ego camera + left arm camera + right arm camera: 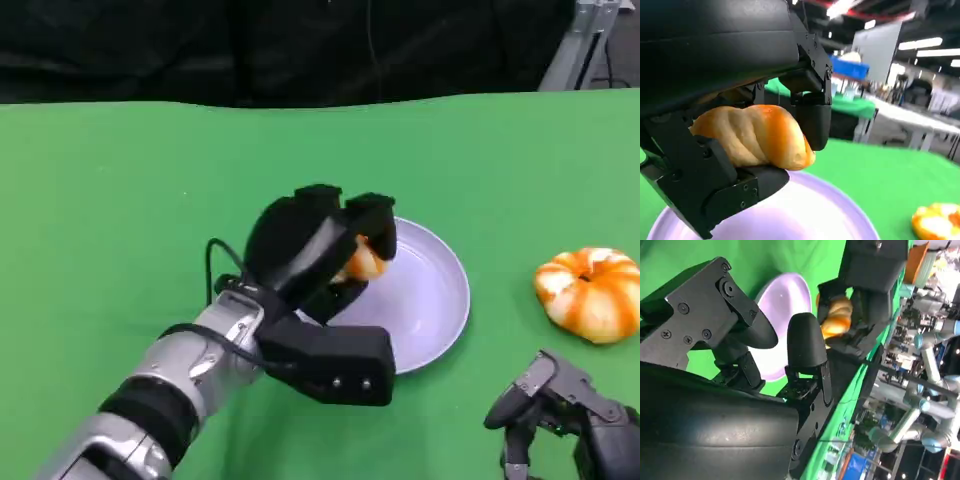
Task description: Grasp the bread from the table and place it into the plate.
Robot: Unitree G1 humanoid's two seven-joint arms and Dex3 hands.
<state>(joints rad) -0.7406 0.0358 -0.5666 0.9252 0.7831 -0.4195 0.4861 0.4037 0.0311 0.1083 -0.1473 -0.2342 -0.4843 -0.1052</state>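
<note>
The left hand's fingers [810, 117] are closing around the bread [752, 135], pressing it from above and below so that the golden, twisted loaf is sitting pinched between them. In the head view the left hand [315, 250] is holding the bread [362, 260] over the left part of the plate [435, 300], with the black shell of the hand covering most of the loaf. From the left wrist the bread is hanging just above the plate's pale purple surface [810, 215], apart from it. The silver left forearm [170, 385] is reaching in from the lower left across the green tabletop [110, 220].

The right hand [565, 410] is resting low at the near right edge of the tabletop, well apart from the plate; its fingers [805, 340] are lying apart, gripping nothing. Through the right wrist view the bread [836, 317] is showing orange in the left hand's grasp beside the plate [782, 300].

A second piece of bread, round with orange and white stripes [590, 293], is lying on the tabletop to the right of the plate, not touching it.
</note>
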